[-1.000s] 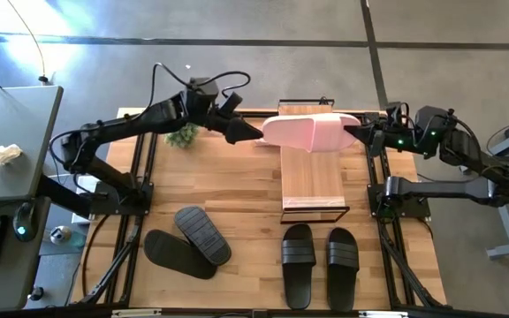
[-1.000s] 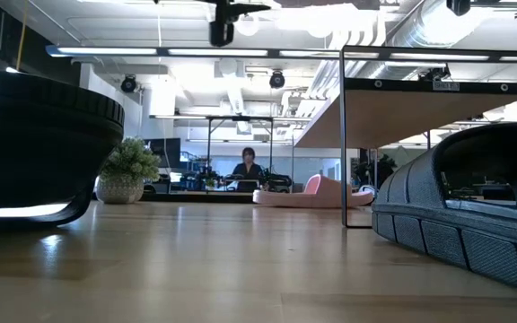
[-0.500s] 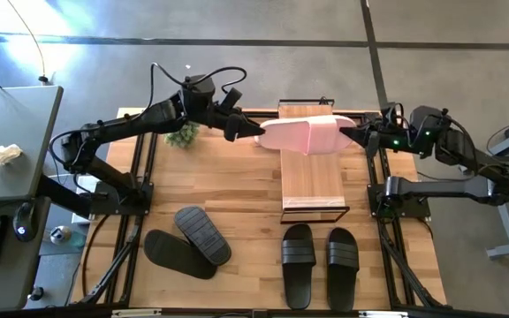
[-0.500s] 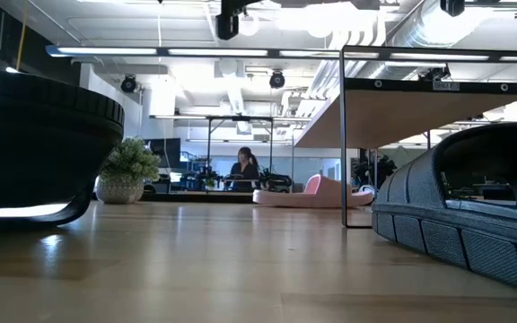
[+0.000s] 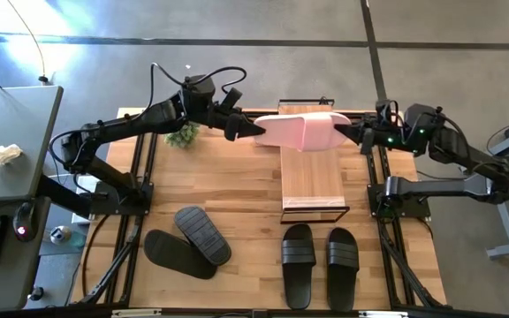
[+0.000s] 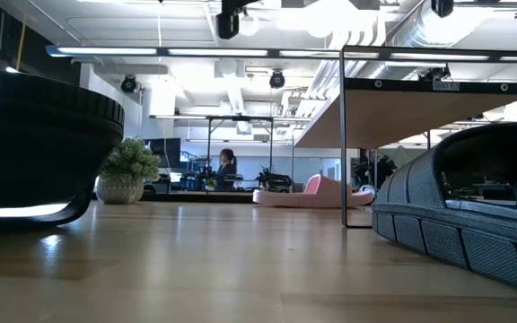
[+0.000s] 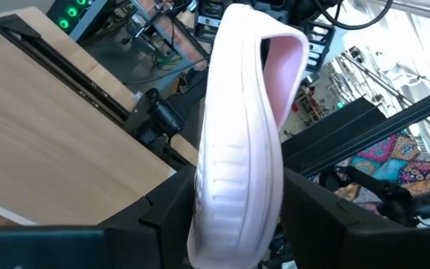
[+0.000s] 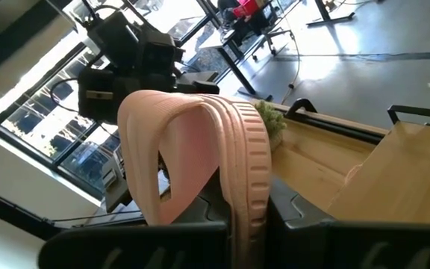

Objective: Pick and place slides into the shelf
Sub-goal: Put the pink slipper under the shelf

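A pale pink slide hangs in the air over the far end of the shelf, held level, strap up, between my two grippers. My left gripper is part open around its left end and my right gripper is shut on its right end. In the low view a second pink slide lies on the table by the shelf's far leg. Two black slides lie sole up and overlapping at the near left. Another black pair lies strap up in front of the shelf. My left gripper has the slide's strapless end between its two fingers, one by each broad face of the sole. It comes roughly level from the table's left, along the slide. The slide is lifted clear, with its strap at the far end. My right gripper comes level from the table's right at the slide's strap end. A ribbed pink band runs down between its two fingers. The slide itself hides the exact spot of contact. That end is clear of the shelf top.
A small potted plant stands at the far left of the table, close under my left arm. Bare wood lies between the shelf and the black slides. A desk with a keyboard stands off the table's left side.
My right gripper has edged toward the table's left. The pink slide has shifted with it, a little left and toward the far edge, and from above it shows about as wide as before. My right gripper has kept its hold; my left is still part open.
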Robot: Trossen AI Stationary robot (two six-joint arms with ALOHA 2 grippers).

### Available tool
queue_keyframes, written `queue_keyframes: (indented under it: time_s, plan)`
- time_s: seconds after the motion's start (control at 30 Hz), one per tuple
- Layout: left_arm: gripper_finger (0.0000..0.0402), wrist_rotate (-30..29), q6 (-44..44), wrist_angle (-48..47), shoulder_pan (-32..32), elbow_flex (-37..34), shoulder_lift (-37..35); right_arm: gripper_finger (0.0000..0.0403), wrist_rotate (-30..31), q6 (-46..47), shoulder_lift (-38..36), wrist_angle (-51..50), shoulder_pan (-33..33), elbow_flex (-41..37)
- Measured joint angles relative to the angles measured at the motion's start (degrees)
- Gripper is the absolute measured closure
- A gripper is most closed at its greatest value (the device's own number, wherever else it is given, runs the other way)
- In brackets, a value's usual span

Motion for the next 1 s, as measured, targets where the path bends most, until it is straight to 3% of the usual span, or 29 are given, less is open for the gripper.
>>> queue_keyframes:
  time_s: [0.23, 0.53, 0.6, 1.0]
  plan:
    - [0.0238, -4.1, 0.6, -1.8, 0.0, 0.0, 0.0, 0.0399, 0.2, 0.0, 0.5, 1.0, 0.0, 0.0]
    - [0.0352, -7.9, 4.0, -5.1, 0.0, 0.0, 0.0, 0.0399, 0.6, -0.1, 0.4, 0.9, 0.0, 0.0]
    - [0.0354, -7.9, 4.1, -5.0, 0.0, 0.0, 0.0, 0.0398, 0.6, -0.4, 0.4, 0.9, 0.0, 0.0]
    - [0.0345, -10.4, 5.1, -9.9, 0.1, 0.0, -1.9, 0.0275, 3.9, -4.0, -1.1, -4.1, 0.0, 0.0]
